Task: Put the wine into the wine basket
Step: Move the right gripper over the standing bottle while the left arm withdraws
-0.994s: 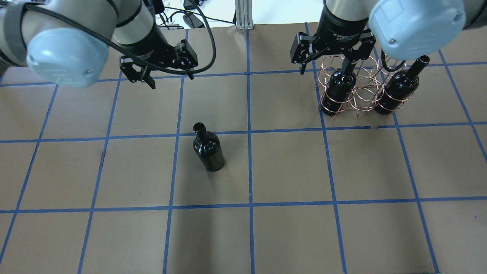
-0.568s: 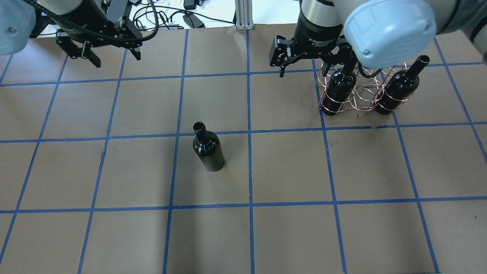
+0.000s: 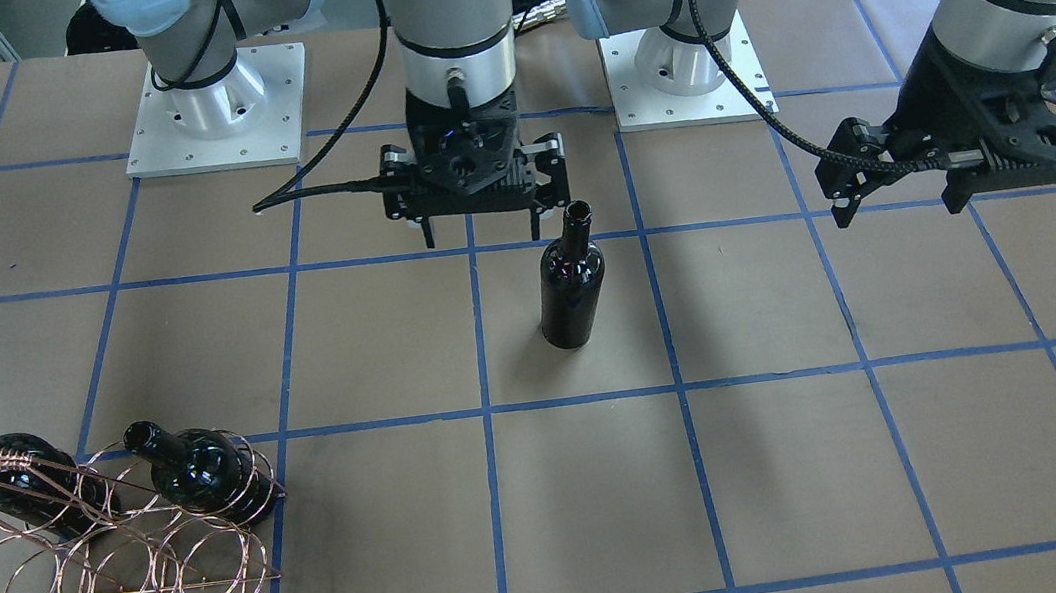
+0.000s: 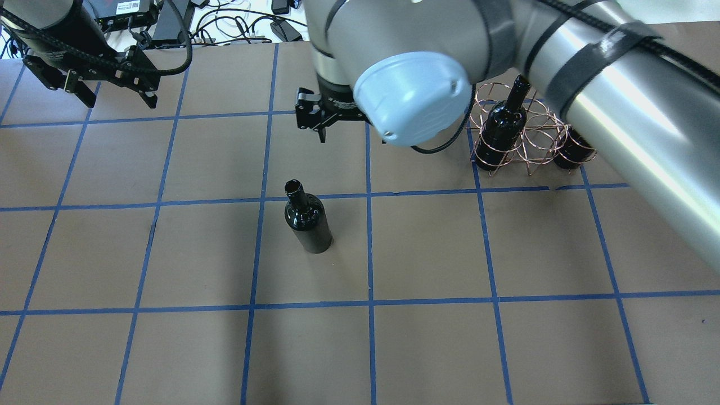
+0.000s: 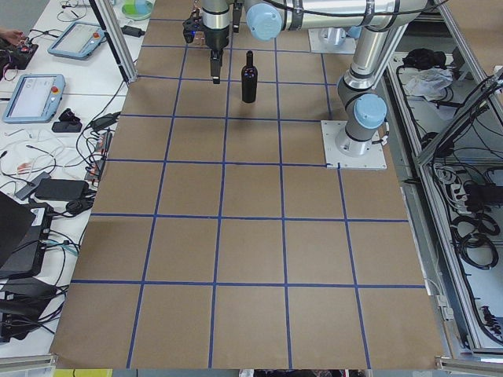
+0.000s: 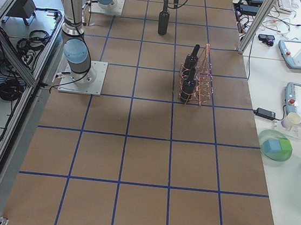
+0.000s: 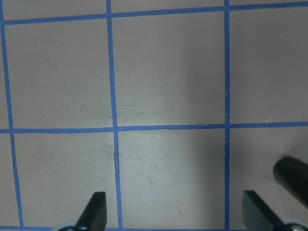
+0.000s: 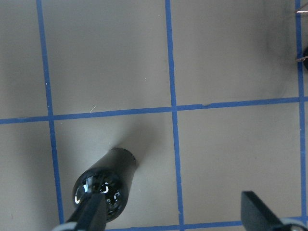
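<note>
One wine bottle (image 4: 306, 222) stands upright and alone mid-table; it also shows in the front view (image 3: 571, 281) and the right wrist view (image 8: 103, 185). The copper wire wine basket (image 4: 537, 147) stands at the back right and holds two more bottles (image 4: 502, 132) (image 4: 571, 151). In the front view the basket (image 3: 109, 580) is at the lower left. My right gripper (image 3: 481, 236) is open and empty, hanging above the table close beside the standing bottle, not touching it. My left gripper (image 4: 120, 101) is open and empty at the far back left.
Brown paper with blue tape grid lines (image 4: 427, 247) covers the table. Cables and boxes (image 4: 169, 22) lie beyond the back edge. My right arm's big elbow (image 4: 416, 95) hides part of the basket in the overhead view. Both arm bases (image 3: 213, 113) stand on the table.
My right gripper has left the basket and moved left to the standing bottle, still open. My left gripper has drawn back to the far left. All bottles stay put.
</note>
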You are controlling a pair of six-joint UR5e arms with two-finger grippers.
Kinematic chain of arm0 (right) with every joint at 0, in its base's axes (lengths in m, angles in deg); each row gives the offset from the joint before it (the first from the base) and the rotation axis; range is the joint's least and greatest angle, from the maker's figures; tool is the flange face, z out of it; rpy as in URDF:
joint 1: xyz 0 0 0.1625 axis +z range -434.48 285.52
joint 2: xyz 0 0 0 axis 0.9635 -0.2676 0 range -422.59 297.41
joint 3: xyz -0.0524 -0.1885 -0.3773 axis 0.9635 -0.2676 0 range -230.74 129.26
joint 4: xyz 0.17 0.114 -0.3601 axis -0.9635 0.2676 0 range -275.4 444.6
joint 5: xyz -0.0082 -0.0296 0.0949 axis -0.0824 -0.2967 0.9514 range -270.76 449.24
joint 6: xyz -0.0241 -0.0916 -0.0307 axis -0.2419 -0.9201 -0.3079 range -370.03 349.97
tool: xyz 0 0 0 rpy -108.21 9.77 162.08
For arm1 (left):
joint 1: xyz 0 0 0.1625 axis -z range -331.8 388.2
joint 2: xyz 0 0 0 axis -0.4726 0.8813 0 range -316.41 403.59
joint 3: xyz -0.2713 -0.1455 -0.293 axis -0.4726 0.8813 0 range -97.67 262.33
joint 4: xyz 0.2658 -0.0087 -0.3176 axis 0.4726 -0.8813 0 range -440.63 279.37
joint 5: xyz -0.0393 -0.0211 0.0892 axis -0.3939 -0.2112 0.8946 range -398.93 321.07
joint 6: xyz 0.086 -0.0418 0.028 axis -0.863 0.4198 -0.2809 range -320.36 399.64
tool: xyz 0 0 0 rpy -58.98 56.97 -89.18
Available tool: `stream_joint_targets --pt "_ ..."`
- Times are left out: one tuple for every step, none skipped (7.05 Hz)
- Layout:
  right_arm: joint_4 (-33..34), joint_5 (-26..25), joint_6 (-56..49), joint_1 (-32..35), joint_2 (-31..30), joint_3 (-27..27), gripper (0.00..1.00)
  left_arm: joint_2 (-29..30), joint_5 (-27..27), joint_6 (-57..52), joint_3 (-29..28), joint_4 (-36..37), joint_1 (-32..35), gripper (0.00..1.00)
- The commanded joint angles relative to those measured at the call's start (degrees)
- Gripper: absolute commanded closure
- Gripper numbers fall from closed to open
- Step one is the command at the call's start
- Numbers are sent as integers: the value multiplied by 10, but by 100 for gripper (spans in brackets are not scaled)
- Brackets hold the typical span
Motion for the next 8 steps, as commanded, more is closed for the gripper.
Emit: stream_joint_targets --pt "-1 -8 85 62 26 -6 0 -25 -5 -4 13 -13 5 0" --pt "-1 -7 102 64 39 -7 0 -30 -4 -4 13 -19 7 0" --pt "-1 -6 102 65 48 -6 0 -30 -3 -4 13 -19 7 0" --pt "4 -1 103 65 62 -6 0 -30 -1 -4 13 -19 6 0" --pt "9 -1 101 65 72 -6 1 -30 -2 -4 13 -19 6 0" --pt "12 -1 93 65 77 -6 4 -30 -3 -4 14 -19 6 0" --pt "12 1 85 65 79 -6 10 -30 -5 -4 18 -19 6 0" --pt "12 12 85 65 80 -6 15 -30 -2 -4 19 -18 6 0"
